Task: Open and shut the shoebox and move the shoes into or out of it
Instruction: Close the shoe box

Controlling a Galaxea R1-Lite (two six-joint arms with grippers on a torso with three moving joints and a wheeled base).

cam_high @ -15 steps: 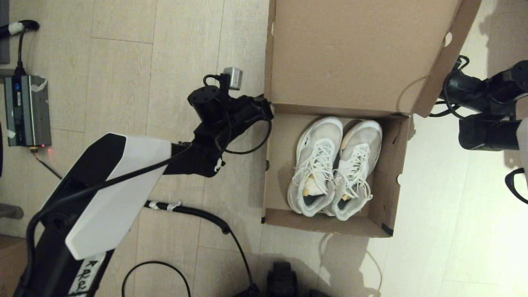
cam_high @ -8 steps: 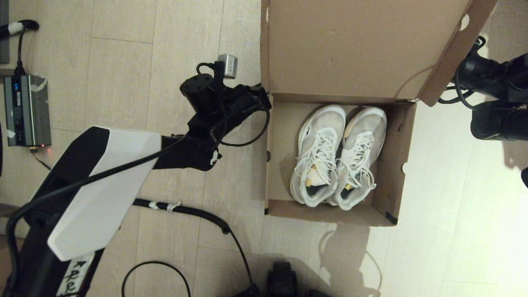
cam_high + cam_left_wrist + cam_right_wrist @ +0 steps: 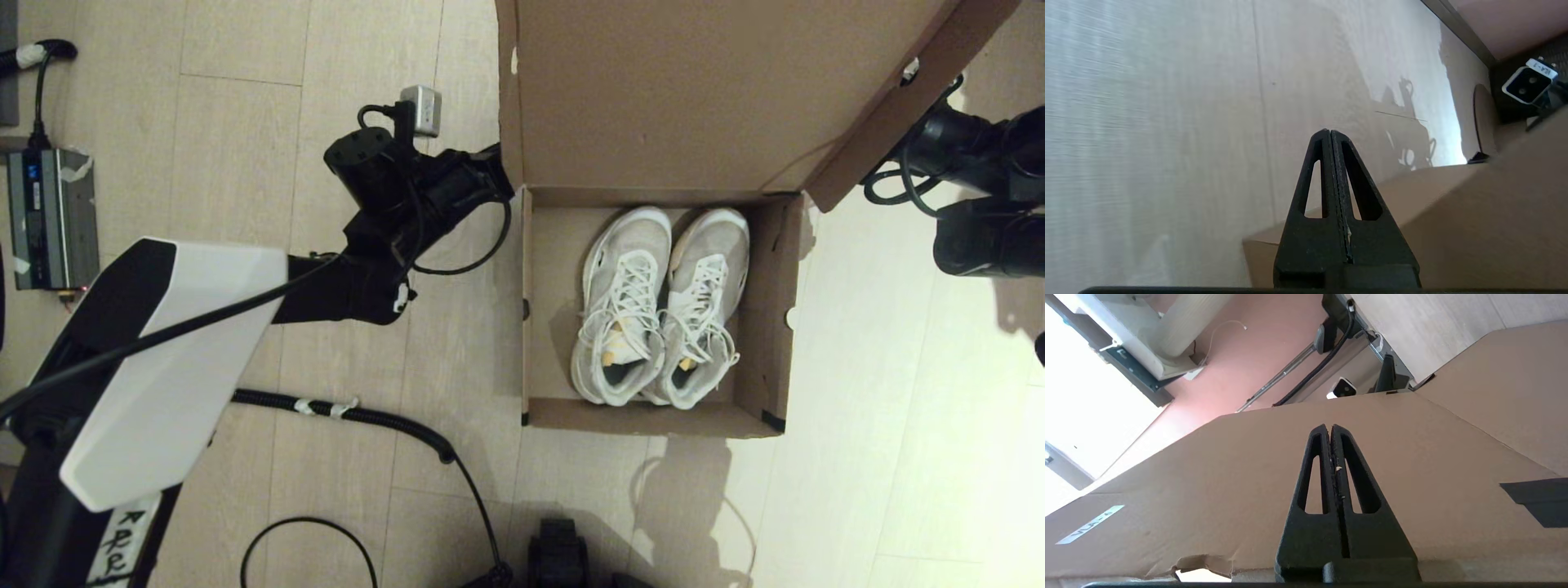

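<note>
Floor: pale wood planks carrying everything here.
Shoebox: brown cardboard, open on the floor; compared with a second ago it lies slightly farther from the robot and squarer to the view, and its lid is raised higher, with the top cut off by the frame edge.
Left arm: white and black, reaching forward; it has shifted away from the robot along with the lid.
Left gripper: at the lid's left edge; fingers pressed together with nothing between them, the tips hidden behind the lid in the head view.
Right gripper: behind the lid's right flap, against its outer face; fingers closed tight, empty; in the head view only the black wrist shows.
Shoes: white laced pair side by side inside the shoebox, toes toward the lid hinge, sitting as before.
Power unit: grey box at far left, well apart.
Black cable: lying on the floor between arm and shoebox.
White label: on the lid's outer face, text starting "VLA".
Black tape: on the lid's outer face, at a corner.
</note>
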